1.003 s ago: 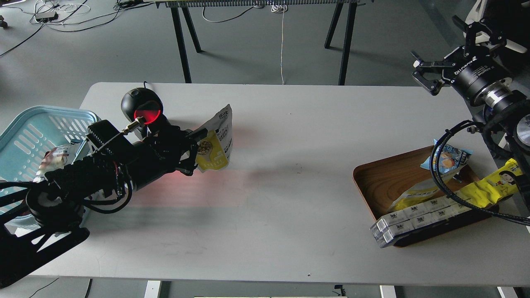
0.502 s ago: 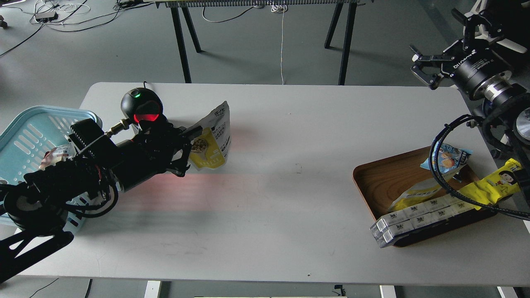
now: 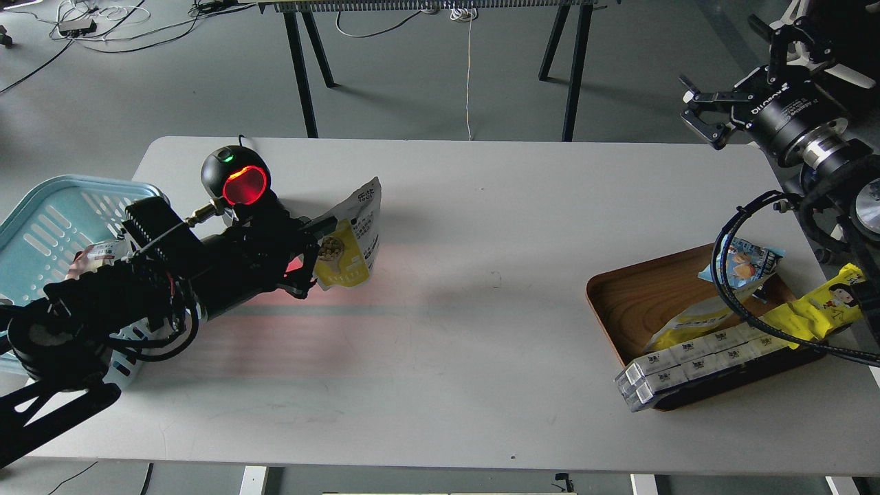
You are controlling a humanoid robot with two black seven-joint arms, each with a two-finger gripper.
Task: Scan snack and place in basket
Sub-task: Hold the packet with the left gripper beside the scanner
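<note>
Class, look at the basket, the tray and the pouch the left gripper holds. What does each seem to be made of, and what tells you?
Basket: light blue moulded plastic, matte, judging by its even colour and slotted walls.
Tray: looks like wood or a wood-look laminate; brown grain lines, slight sheen.
Snack pouch, in the left gripper: probably thin printed plastic film, creased and glossy.

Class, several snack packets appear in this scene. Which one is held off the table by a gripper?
The yellow-and-white bean pouch, clamped in the left gripper beside the scanner. The other packets lie in the wooden tray or the blue basket.
</note>
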